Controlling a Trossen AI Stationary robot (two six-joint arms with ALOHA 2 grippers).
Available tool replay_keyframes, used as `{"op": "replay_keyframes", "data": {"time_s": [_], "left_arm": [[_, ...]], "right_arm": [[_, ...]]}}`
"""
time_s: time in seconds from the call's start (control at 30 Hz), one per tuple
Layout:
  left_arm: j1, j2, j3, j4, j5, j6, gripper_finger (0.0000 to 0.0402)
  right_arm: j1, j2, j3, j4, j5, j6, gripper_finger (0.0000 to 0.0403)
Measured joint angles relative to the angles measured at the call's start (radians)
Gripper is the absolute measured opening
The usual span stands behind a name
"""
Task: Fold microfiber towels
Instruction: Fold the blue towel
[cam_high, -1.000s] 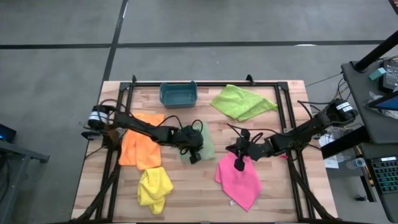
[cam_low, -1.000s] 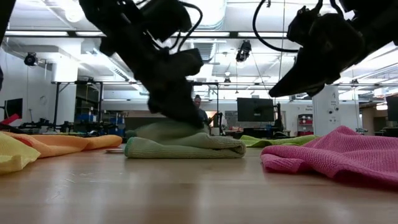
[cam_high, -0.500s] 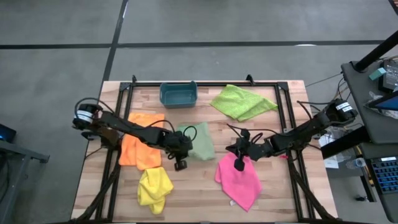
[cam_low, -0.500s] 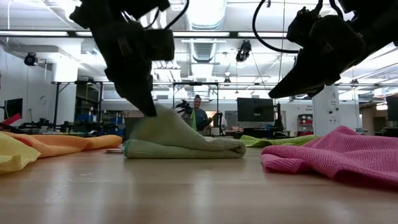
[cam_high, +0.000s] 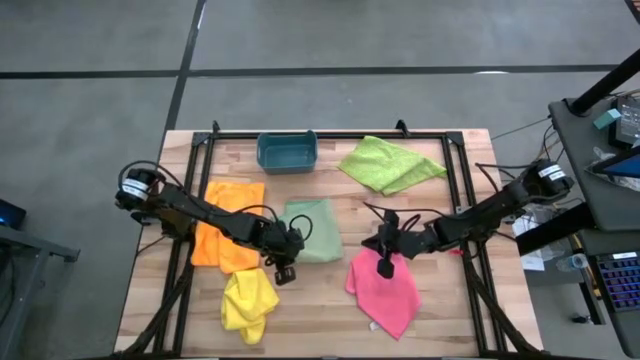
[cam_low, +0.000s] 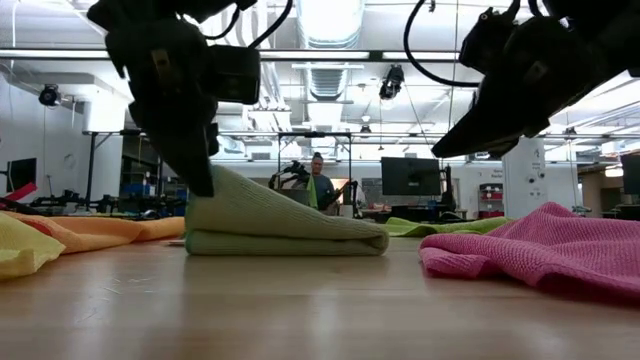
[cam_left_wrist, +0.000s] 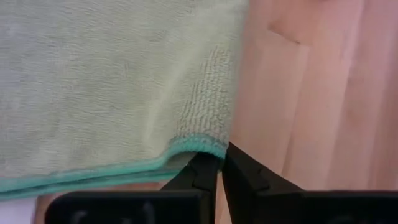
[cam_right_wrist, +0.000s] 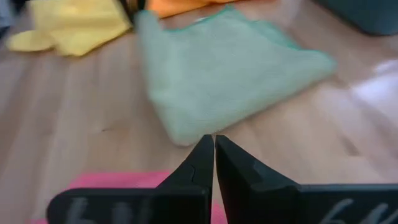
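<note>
Fingers of the left gripper (cam_left_wrist: 219, 163) pinch a corner of the pale mint green towel (cam_high: 312, 229) in the middle of the table (cam_high: 330, 310). It looks soft and folded over. The right gripper (cam_high: 386, 266) hangs closed and empty over the pink towel (cam_high: 388, 293). Orange (cam_high: 226, 222), yellow (cam_high: 248, 300) and lime green (cam_high: 390, 164) towels lie rumpled, not yet folded.

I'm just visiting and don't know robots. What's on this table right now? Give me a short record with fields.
Left gripper: shut on a corner of the pale mint green towel, lifting that edge
Right gripper: shut, empty, above the pink towel
Orange towel: flat, beside the mint one
Yellow towel: bunched near the front edge
Lime green towel: spread at the back
Teal bin: back edge, beside the lime towel
</note>
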Motion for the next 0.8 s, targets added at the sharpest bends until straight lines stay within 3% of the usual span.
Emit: {"op": "replay_keyframes", "data": {"time_s": [0.23, 0.5, 0.8], "left_arm": [[-0.012, 0.0, -0.002, -0.004, -0.004, -0.001, 0.0001], [-0.029, 0.0, -0.016, -0.005, -0.004, -0.027, 0.0], [-0.032, 0.0, -0.024, -0.004, -0.005, -0.028, 0.0]], "right_arm": [[-0.02, 0.089, 0.087, 0.053, -0.045, -0.1, 0.0084], [-0.166, 0.206, 0.242, 0.019, -0.247, -0.274, 0.0161], [-0.398, 0.375, 0.497, -0.132, -0.482, -0.429, 0.0178]]}}
